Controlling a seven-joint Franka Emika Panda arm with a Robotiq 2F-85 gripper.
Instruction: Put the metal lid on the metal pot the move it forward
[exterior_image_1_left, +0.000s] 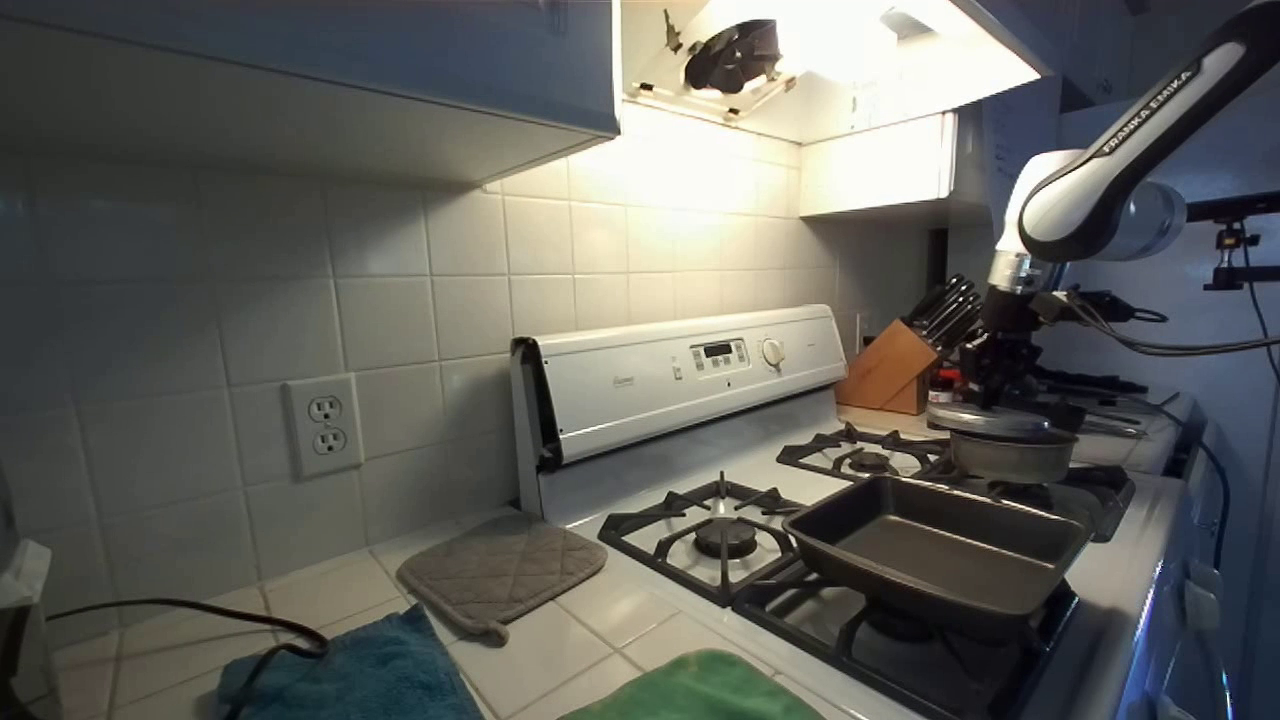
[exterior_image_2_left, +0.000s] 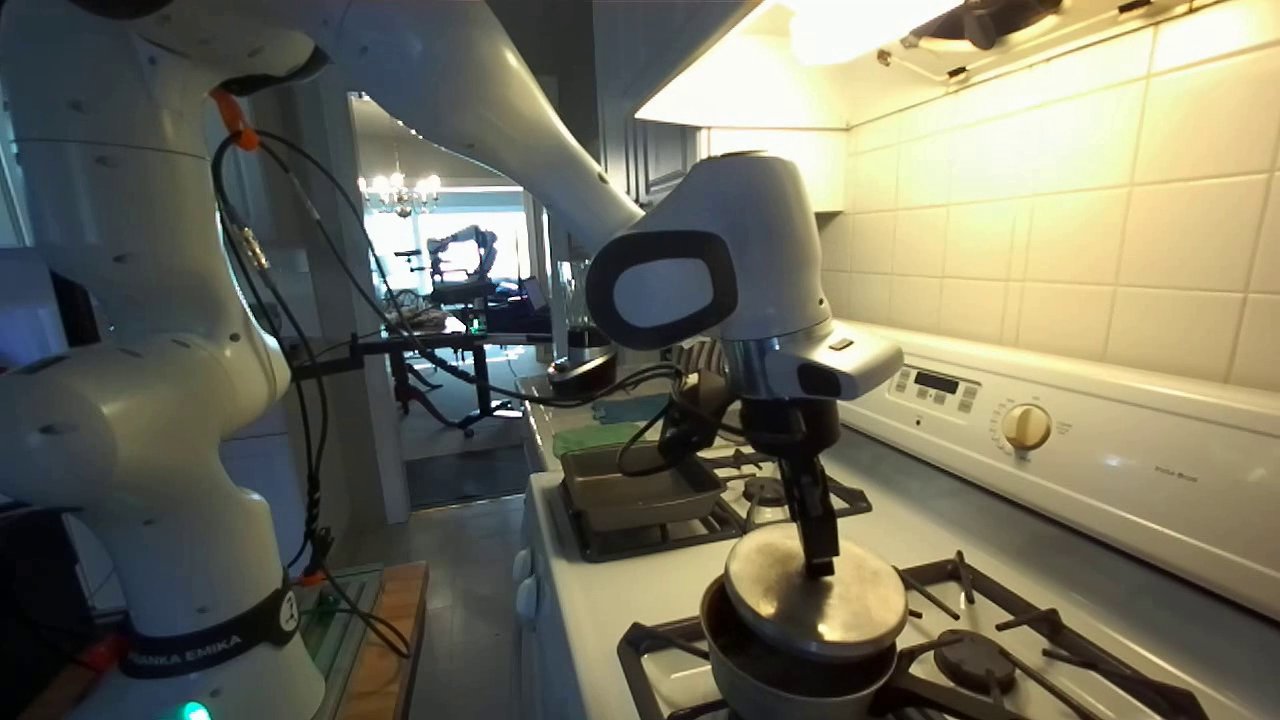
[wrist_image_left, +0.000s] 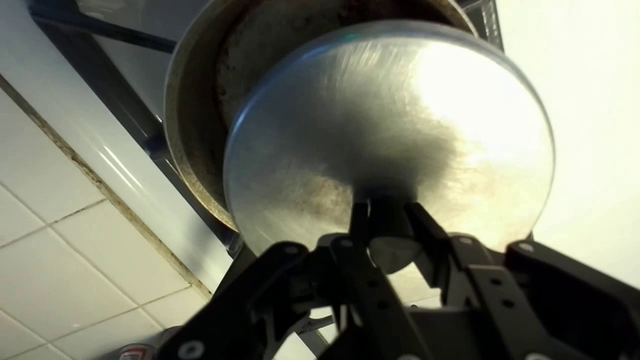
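My gripper (wrist_image_left: 386, 206) is shut on the dark knob (wrist_image_left: 390, 220) of the metal lid (wrist_image_left: 310, 145), seen from above in the wrist view. In both exterior views the shiny lid (exterior_image_2_left: 775, 590) (exterior_image_1_left: 985, 420) sits over the metal pot (exterior_image_2_left: 780, 690) (exterior_image_1_left: 1010, 460), shifted toward the wall side. Part of the pot's stained inside (wrist_image_left: 280, 60) stays uncovered at the upper left of the wrist view. Whether the lid touches the pot's rim I cannot tell. The pot rests on a burner grate at the end of the stove near the knife block.
A dark rectangular pan (exterior_image_1_left: 940, 550) stands on the neighbouring front burner. The pot's dark handle (exterior_image_2_left: 940, 695) sticks out across the grate. A knife block (exterior_image_1_left: 885, 375) is behind the gripper, and the stove's control panel (exterior_image_1_left: 690, 380) runs along the wall.
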